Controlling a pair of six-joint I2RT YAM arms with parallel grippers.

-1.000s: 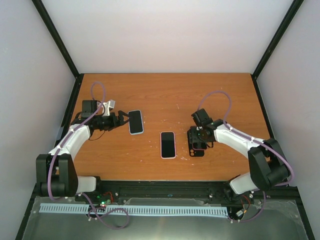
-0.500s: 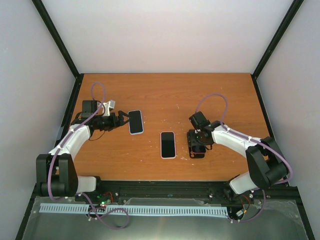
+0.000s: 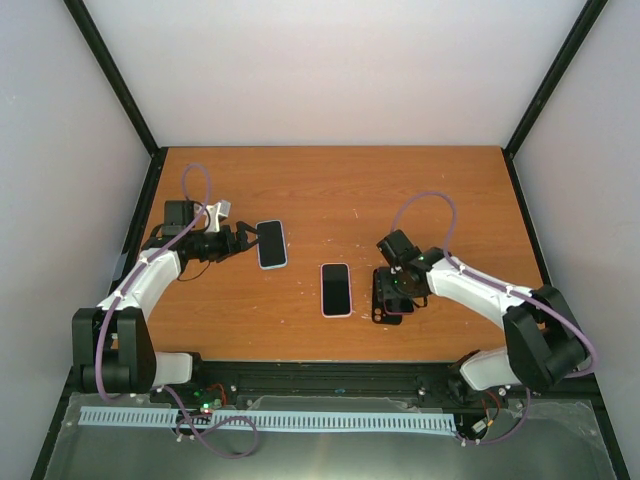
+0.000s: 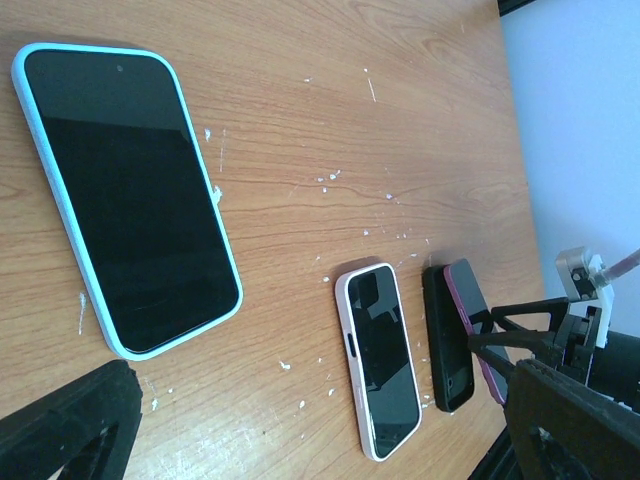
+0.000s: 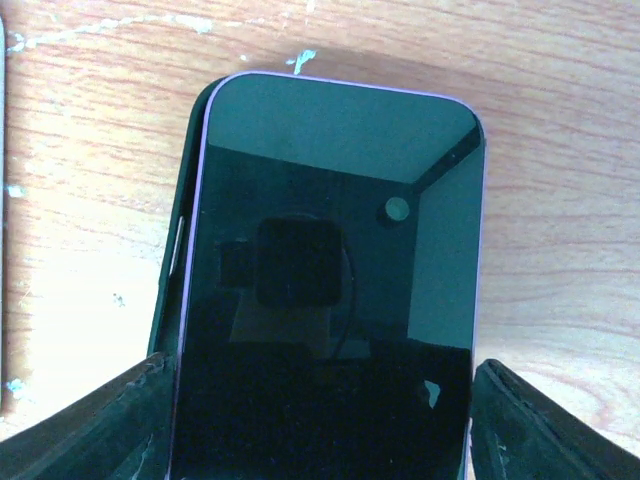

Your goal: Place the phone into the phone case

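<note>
Right gripper had slid toward lower centre, pinching the purple-edged glossy phone over the black phone case, mostly hidden beneath; phone's lower end was cut off. Left gripper stood spread.

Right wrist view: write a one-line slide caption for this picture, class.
Right gripper holds the purple-edged phone just over the black case on the wooden table.
</note>
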